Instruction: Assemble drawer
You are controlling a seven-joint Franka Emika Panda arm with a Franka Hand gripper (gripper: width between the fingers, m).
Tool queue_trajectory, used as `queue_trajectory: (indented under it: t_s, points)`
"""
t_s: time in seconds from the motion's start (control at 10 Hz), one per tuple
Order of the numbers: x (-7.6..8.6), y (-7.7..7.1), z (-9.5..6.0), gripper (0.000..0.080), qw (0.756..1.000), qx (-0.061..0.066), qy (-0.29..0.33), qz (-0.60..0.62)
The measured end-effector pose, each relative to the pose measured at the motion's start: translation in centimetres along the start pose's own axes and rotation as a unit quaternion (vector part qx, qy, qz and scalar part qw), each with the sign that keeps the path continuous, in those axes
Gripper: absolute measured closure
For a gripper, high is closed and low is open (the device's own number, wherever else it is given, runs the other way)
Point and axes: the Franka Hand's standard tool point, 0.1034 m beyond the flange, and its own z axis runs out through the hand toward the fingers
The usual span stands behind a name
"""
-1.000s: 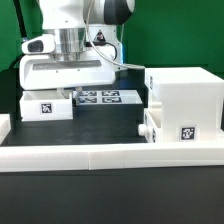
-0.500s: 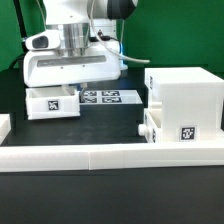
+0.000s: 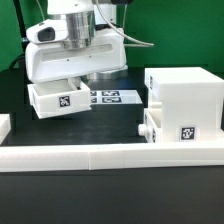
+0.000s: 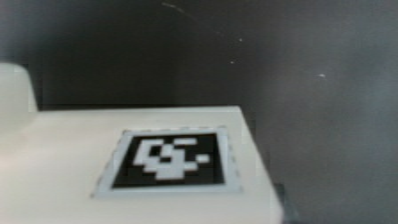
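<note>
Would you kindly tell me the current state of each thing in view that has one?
gripper: shut on the held tray, fingertips hidden.
held tray: off the table, tilted, tag showing.
second tray: at the housing's lower opening, knob outward; how far in is unclear.
housing: upright on the table.
marker board: lying flat.
rail: lying along the front.

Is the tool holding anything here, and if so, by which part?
The loose tray, which hangs tilted under the tool, apparently off the table. The hold seems to be on its upper edge, but the contact is hidden.
</note>
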Motion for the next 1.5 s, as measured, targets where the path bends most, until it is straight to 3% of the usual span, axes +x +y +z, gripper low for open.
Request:
queue_trajectory:
  t_s: [0.2, 0.4, 0.6, 1.0, 1.2, 1.5]
  points:
    - [0.2, 0.9, 0.2, 0.0758, 0.988, -0.008, 0.007, -0.155]
    - [2.3, 1.7, -1.0, 0.0758, 0.955, -0.029, 0.013, -0.294]
    - [3.6, 2.0, -1.8, 0.0758, 0.935, -0.035, 0.004, -0.353]
    - [3.2, 2.2, -1.4, 0.0758, 0.89, -0.033, -0.004, -0.454]
    - [5.2, 2.8, -1.7, 0.0757, 0.874, -0.036, -0.002, -0.485]
    - [8.9, 2.3, -2.4, 0.0757, 0.861, -0.04, 0.003, -0.507]
